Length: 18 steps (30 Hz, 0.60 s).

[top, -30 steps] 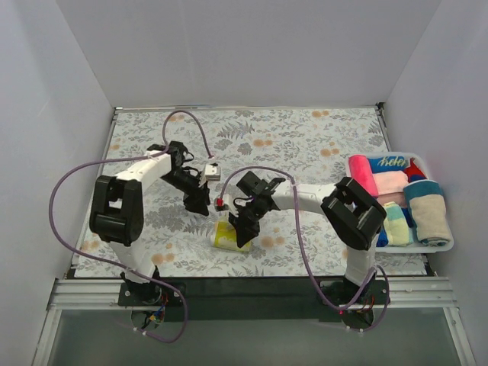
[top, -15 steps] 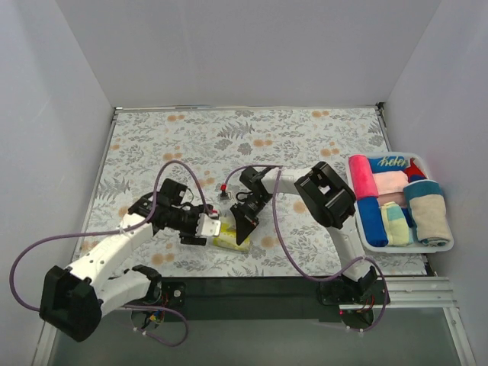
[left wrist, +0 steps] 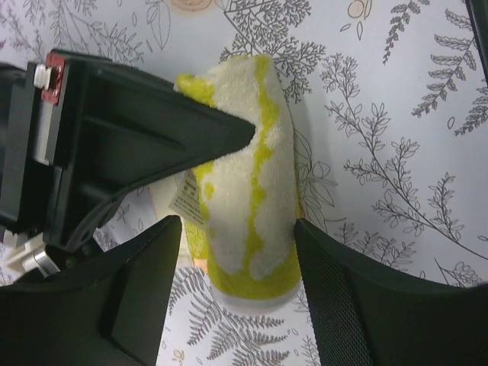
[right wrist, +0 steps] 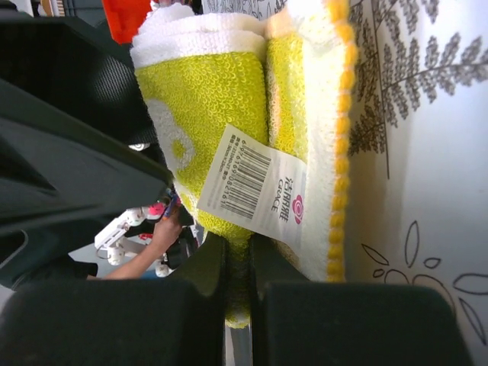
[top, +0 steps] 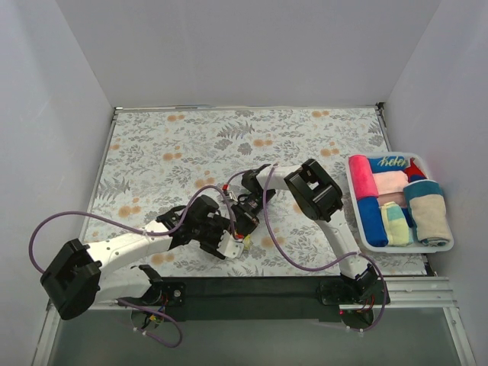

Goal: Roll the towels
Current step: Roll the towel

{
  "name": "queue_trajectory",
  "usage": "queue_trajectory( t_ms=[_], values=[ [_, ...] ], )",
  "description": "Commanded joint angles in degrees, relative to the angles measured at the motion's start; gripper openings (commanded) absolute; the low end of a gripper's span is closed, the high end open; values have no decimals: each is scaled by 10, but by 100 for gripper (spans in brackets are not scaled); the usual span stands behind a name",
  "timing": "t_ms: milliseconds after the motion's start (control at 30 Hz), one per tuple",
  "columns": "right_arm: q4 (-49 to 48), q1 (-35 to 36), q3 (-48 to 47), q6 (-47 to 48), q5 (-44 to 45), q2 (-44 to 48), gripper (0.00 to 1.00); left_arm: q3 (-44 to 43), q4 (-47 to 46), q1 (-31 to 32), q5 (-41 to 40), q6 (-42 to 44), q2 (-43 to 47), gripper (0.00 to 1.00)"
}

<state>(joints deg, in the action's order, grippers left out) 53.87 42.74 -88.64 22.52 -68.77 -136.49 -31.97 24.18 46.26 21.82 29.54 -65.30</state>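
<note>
A yellow patterned towel (left wrist: 244,191), rolled into a cylinder, lies on the floral table covering near the front middle. Only a sliver of it shows in the top view (top: 239,243), between the two grippers. My left gripper (left wrist: 240,267) is open, with a finger on each side of the roll's near end. My right gripper (right wrist: 238,282) is shut on a fold of the towel (right wrist: 213,99), just below its barcode label (right wrist: 255,187). In the top view the left gripper (top: 231,242) sits near-left of the towel and the right gripper (top: 245,221) just behind it.
A white basket (top: 450,245) at the right edge holds several rolled towels, among them pink (top: 363,174), blue (top: 371,221) and beige (top: 431,217). Purple cables loop from both arms over the floral covering (top: 168,145). White walls enclose the table.
My left arm swung round toward the near side and brought its open gripper around the yellow towel. My right arm folded in leftward, its gripper staying on the towel.
</note>
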Motion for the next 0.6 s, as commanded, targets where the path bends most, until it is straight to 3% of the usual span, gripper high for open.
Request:
queue_trajectory(
  t_ms=[0,267,400,533,567],
  values=[
    [-11,-4,6,42,122,-53,1,-1,-50,23,-20,4,-17,56],
    [-6,-27,7,34,113,-52,1,-1,-17,37,-37,3,-92,43],
    [-5,-40,7,32,121,-35,1,-20,45,37,-40,-12,-136,18],
    [-10,-72,8,17,139,8,25,-36,97,36,-11,-25,-146,5],
    [-10,-80,7,14,143,17,39,-40,119,32,5,-29,-152,3]
  ],
)
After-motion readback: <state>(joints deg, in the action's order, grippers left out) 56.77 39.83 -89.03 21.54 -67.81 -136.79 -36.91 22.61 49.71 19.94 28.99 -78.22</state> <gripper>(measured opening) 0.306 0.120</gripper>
